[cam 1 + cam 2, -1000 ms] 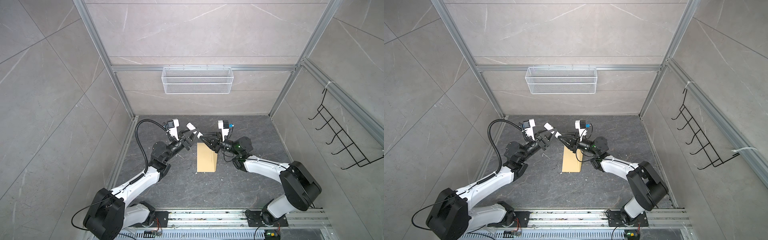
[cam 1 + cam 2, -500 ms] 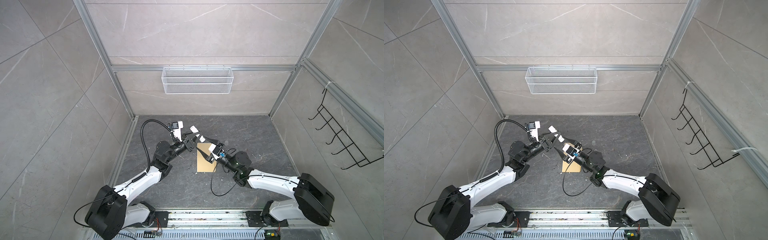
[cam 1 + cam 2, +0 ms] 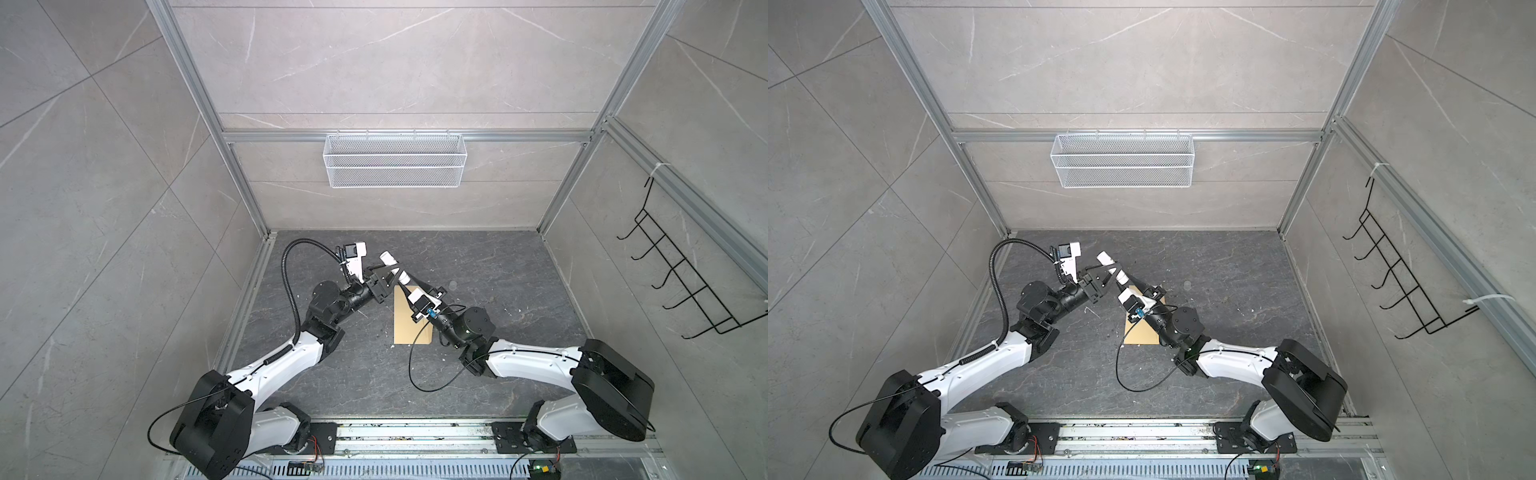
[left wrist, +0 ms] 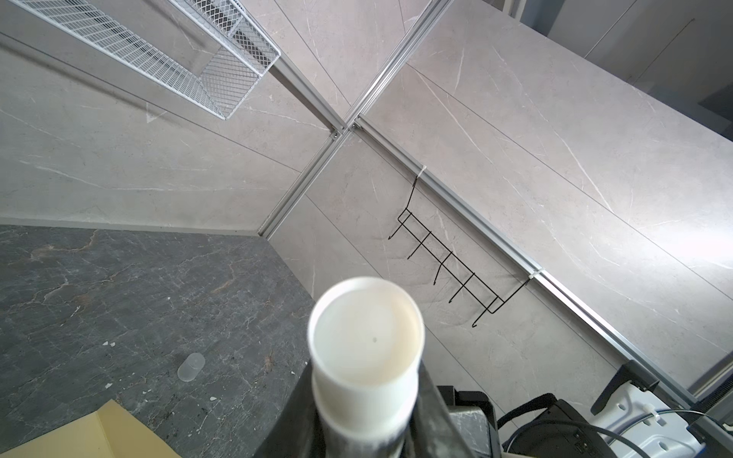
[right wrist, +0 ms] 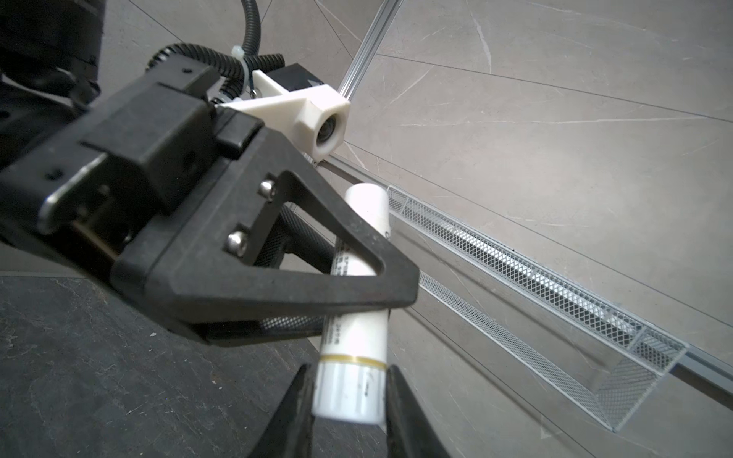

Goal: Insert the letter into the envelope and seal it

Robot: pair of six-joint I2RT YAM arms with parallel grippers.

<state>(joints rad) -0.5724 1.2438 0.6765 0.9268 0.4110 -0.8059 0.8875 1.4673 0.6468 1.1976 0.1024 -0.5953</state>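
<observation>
White glue stick (image 5: 353, 337) with a gold band, plain yellow-tan envelope (image 3: 404, 320), dark grey veined tabletop (image 3: 498, 270), white mesh basket (image 3: 395, 166)

The envelope (image 3: 409, 328) is matt yellow-tan paper. The glue stick (image 5: 353, 345) is smooth white plastic. The left tool (image 3: 392, 272) is matt, grainy black plastic. The worktop (image 3: 498, 266) is matt, dark veined stone. The basket (image 3: 395, 166) at 12 o'clock is white-coated wire mesh.
</observation>
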